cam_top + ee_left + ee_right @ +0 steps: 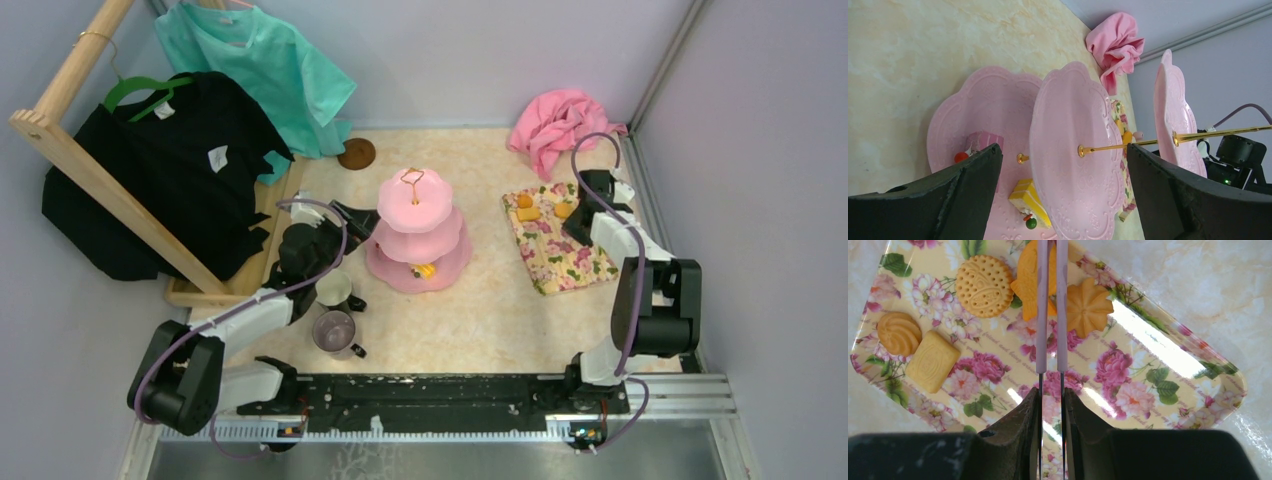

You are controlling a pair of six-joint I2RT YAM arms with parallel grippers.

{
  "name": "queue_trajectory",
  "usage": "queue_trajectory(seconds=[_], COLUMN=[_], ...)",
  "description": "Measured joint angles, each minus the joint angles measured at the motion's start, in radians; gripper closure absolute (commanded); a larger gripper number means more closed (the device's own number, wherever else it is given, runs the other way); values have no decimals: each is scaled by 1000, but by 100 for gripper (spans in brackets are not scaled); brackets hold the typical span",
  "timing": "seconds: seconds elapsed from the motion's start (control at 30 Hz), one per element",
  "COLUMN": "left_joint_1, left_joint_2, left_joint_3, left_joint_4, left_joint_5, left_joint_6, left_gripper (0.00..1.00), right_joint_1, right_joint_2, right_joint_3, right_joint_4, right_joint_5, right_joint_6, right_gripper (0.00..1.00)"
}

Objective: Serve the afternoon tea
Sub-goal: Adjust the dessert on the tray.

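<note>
My left claw [1063, 149] is spread wide, facing the left rim of the pink cake stand [400, 205], which stands mid-tabletop [490, 310]. The white mug [333, 288] and the grey-purple mug [335, 330] crowd the near-left side, just beside that arm. My right claw [1050, 392] pinches thin pink tongs [1042, 315], whose tips lie over an orange fish-shaped snack [1027, 280] at the far end of the floral tray [1148, 365]. I have bare tabletop between stand and tray, and on the near side of both.
</note>
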Motion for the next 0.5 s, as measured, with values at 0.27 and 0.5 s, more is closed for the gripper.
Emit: queue_trajectory(seconds=[0.27, 0.5], left_joint_1=[0, 0], left_joint_2=[-6, -27], left_joint_3=[-6, -14], left_joint_4=[0, -3], left_joint_5=[0, 0], left_joint_6=[0, 0], left_gripper=[2, 2], right_joint_1=[0, 0], right_joint_2=[0, 0], right_joint_3=[-23, -61], right_joint_4=[34, 69], right_joint_5=[-45, -64], right_joint_6=[-8, -8], right_gripper=[100, 100])
